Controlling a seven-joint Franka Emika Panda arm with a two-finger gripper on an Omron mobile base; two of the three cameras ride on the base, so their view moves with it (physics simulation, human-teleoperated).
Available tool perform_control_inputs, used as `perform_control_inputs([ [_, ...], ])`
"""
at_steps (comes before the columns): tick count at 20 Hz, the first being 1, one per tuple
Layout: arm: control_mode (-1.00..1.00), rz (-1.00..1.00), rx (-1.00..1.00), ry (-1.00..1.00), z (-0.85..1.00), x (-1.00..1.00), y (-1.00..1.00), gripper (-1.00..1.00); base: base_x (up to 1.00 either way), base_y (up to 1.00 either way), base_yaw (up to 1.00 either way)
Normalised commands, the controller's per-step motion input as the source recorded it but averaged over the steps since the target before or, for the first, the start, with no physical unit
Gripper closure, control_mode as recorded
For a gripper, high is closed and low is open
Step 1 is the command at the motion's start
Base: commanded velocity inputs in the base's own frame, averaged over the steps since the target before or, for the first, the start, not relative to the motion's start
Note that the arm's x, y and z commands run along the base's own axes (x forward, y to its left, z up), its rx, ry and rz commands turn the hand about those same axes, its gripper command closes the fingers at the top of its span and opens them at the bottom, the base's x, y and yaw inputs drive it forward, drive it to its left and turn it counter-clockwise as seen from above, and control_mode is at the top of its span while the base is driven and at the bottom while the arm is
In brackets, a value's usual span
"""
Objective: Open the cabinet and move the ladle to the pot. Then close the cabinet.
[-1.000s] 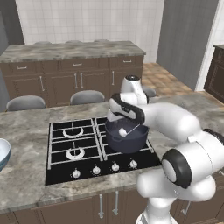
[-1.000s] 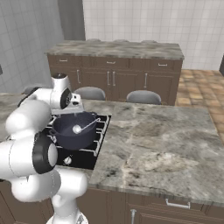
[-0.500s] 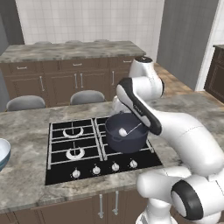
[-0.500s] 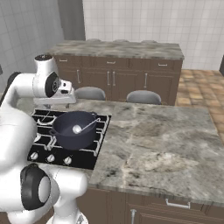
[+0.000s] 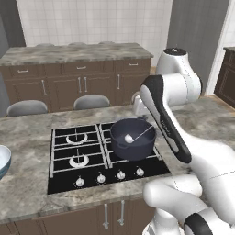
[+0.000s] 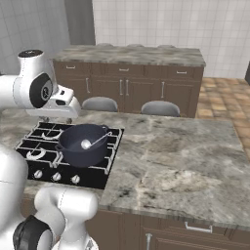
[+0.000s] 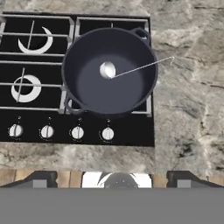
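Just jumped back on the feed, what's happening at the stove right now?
The ladle sits in the dark pot on the cooktop, bowl on the pot's floor and its thin handle leaning over the rim. The arm is above the pot, and its claw is open and holds nothing. So the ladle's move to the pot looks done; closing the cabinet is what remains.
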Motion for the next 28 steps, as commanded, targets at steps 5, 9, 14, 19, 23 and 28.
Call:
perform_control_inputs([
  [5, -1.00, -0.11, 0.00, 0.05, 0.00, -0.43, -0.07, -1.00, 0.00, 0.00, 0.00],
  [9, -1.00, -0.07, 0.01, 0.06, -0.09, -0.08, 0.00, -1.00, 0.00, 0.00, 0.00],
  [14, -1.00, -0.03, 0.01, 0.03, -0.01, -0.01, 0.00, -1.00, 0.00, 0.00, 0.00],
  [19, 1.00, 0.00, 0.00, 0.00, 0.00, -0.06, 0.00, -1.00, -0.80, -0.10, -0.04],
  [23, 1.00, 0.00, 0.00, 0.00, 0.00, 0.00, 0.00, -1.00, -1.00, -0.19, -0.10],
  [28, 1.00, 0.00, 0.00, 0.00, 0.00, 0.00, 0.00, -1.00, -0.56, -0.17, -0.34],
])
